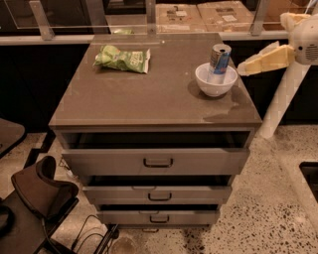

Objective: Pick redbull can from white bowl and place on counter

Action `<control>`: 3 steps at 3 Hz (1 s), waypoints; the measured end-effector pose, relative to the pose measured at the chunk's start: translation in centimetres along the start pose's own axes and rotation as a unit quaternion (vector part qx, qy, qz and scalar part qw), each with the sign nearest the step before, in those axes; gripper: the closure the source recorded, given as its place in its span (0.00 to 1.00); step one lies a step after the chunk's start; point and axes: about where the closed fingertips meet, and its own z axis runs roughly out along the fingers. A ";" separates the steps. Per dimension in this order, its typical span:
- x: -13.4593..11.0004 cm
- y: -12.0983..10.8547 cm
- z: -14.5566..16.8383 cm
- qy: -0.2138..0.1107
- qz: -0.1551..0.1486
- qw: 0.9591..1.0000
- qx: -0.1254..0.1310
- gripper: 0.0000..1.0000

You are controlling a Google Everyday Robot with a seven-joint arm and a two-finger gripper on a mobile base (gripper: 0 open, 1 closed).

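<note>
I have the counter [149,101] in the middle of my feed. The can [219,60] stands in the bowl [215,89], close to upright, with its silver top up and its blue and silver side showing above the rim. The bowl sits at about 2 o'clock on the counter, near the right edge.

My gripper [240,69] hangs at 3 o'clock from the bowl, out past the counter's right edge and roughly level with the can. Its cream tip points left at the can. It is near the bowl but apart from it and from the can, and it has hold of nothing. It is wide open. Behind it a white post [284,99] slants down toward the floor [271,198] at 4 o'clock.

A green bag [122,58] lies flat at 11 o'clock on the counter, well apart from the bowl. Below the top are three drawers [158,162] with dark handles, each with a dark gap above its front. A black chair [42,191] sits at 8 o'clock on the floor, with cables just beside it. Cardboard boxes [198,14] lie at 12 o'clock beyond the counter's far edge.
</note>
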 end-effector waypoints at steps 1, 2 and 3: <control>0.5 0.3 2.8 -0.034 0.030 0.999 -0.004 0.00; 1.0 0.3 5.3 -0.068 0.067 0.995 -0.004 0.00; 1.3 0.4 7.6 -0.095 0.093 0.991 -0.012 0.00</control>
